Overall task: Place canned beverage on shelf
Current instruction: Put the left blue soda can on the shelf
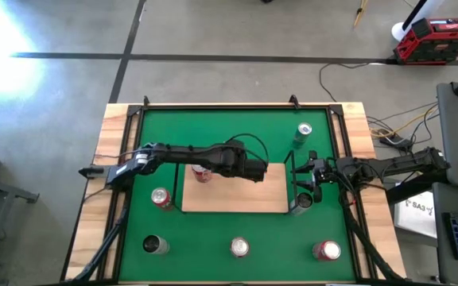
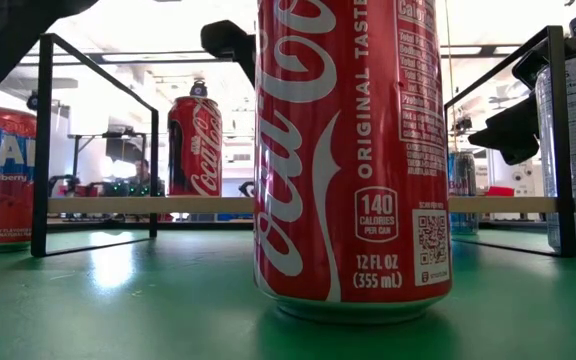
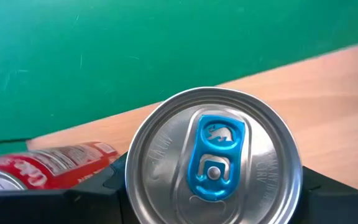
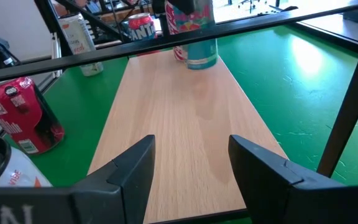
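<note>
The shelf point(image 1: 237, 200) is a light-wood board in a black wire frame on the green mat. It also shows in the right wrist view point(image 4: 185, 124). A red Coca-Cola can point(image 1: 203, 174) stands upright on it. My left gripper point(image 1: 257, 171) is over the board, shut on a can with a silver top and blue tab point(image 3: 213, 162). This can has a teal bottom and a pink body point(image 4: 199, 37). My right gripper point(image 4: 191, 168) is open and empty at the shelf's right end point(image 1: 304, 184). In the low view a near Coca-Cola can point(image 2: 353, 150) hides the held can. My left gripper pinches the can's side wall just below the rim point(image 3: 129, 180) between its two fingers point(image 3: 104, 186), one on each side. The fingers come from above, pointing down. The can stays upright over the board; its bottom point(image 4: 202, 61) is clear of the board.
On the mat stand a green can point(image 1: 302, 135) at the far right and a red can point(image 1: 162, 199) left of the shelf. A silver can point(image 1: 155, 245), a Coca-Cola can point(image 1: 239, 248) and a red can point(image 1: 327, 251) stand along the near edge. Another can point(image 1: 300, 203) stands beside my right gripper.
</note>
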